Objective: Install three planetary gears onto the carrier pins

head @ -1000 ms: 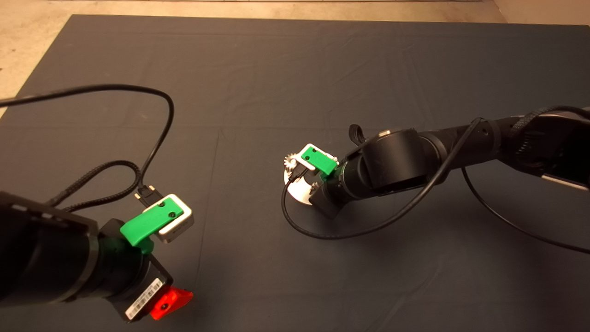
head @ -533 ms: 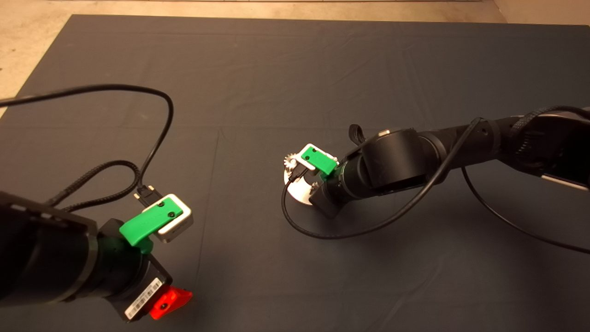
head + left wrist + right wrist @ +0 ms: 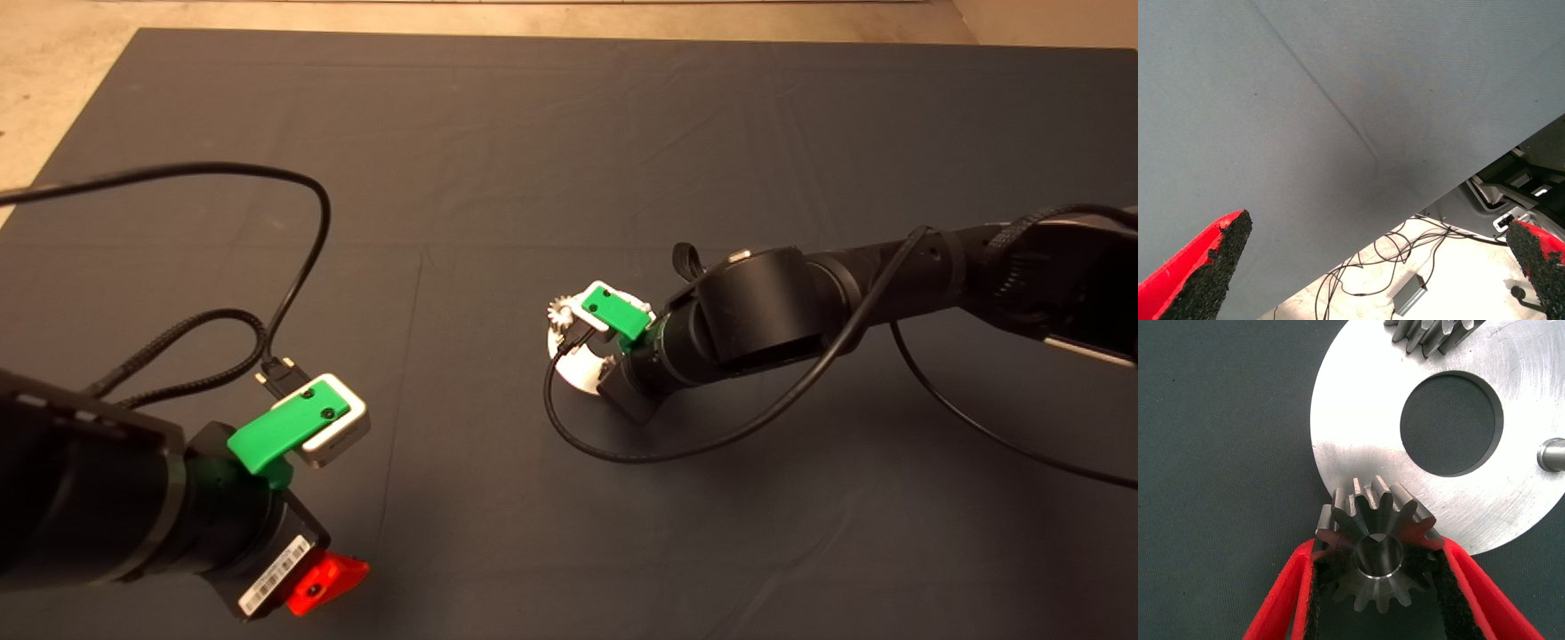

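Head camera sits above you, looking steeply down on the dark grey fabric mat [image 3: 533, 160]; both arms enter from the sides. Right wrist camera looks close down its red fingers [image 3: 1281, 600] at the flat shiny round metal disc [image 3: 1351, 440]. You find that same disc small in the head view [image 3: 569, 364], mostly hidden. Left wrist camera looks steeply down on the mat [image 3: 1305, 120], with pale floor and tangled black cables [image 3: 1378, 263] beyond its edge.
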Controlling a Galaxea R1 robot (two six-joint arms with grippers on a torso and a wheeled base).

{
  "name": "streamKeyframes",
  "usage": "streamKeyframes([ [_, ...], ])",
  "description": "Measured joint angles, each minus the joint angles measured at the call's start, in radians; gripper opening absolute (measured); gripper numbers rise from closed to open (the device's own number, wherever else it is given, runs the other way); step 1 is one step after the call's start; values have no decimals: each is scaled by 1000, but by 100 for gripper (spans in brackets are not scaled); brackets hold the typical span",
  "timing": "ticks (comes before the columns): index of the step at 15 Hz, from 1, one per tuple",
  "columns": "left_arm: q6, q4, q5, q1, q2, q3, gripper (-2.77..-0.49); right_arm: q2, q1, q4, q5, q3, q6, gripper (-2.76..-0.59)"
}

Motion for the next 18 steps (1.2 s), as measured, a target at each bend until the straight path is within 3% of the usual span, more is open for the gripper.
streamKeyframes([
  [18, 0, 0, 0, 0, -8, 0, -49, -1, 2, 10, 1, -1, -44, -234],
])
